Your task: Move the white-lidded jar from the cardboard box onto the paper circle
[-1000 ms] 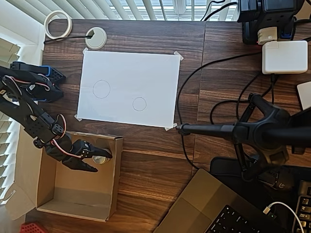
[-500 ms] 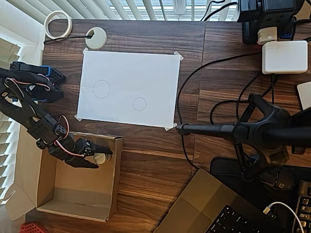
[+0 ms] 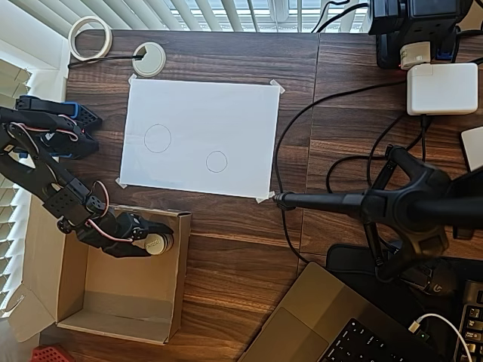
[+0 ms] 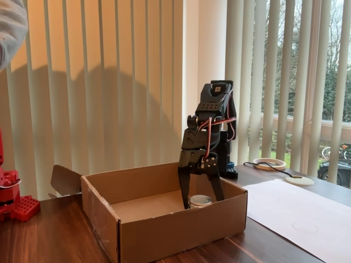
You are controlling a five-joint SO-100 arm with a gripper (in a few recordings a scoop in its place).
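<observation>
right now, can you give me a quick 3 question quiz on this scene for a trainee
1. True or false: the white-lidded jar already sits on the paper circle.
2. Where is the pincer in the overhead view? A) over the white sheet B) inside the cardboard box, fingers either side of the jar C) beside the tape roll
3. Fill in: the white sheet carries ___ pencilled circles.

Key: 1 false, it is in the box; 2 B; 3 two.
</observation>
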